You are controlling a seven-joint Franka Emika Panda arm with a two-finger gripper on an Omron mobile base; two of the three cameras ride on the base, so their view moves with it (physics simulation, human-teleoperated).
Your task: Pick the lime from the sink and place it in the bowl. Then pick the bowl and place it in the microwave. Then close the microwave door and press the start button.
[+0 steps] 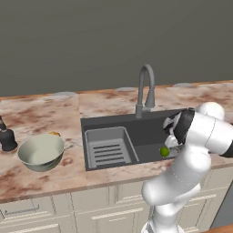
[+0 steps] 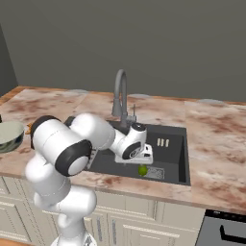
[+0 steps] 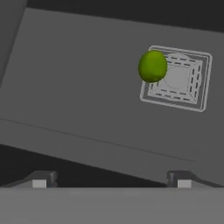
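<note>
My gripper (image 3: pixel 111 179) wide open, empty, hovering over sink (image 3: pixel 87 100). Lime (image 3: pixel 152 66) on sink floor, touching drain grate (image 3: pixel 177 78). Bowl (image 1: pixel 42 152) on surface, left.

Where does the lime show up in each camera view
Left base view: lime at the sink's front middle, beside the arm.
Right base view: lime below the hand, beside the square drain.
Hand view: lime upper right, overlapping the drain's left edge.
Shared landmark: the drain.
</note>
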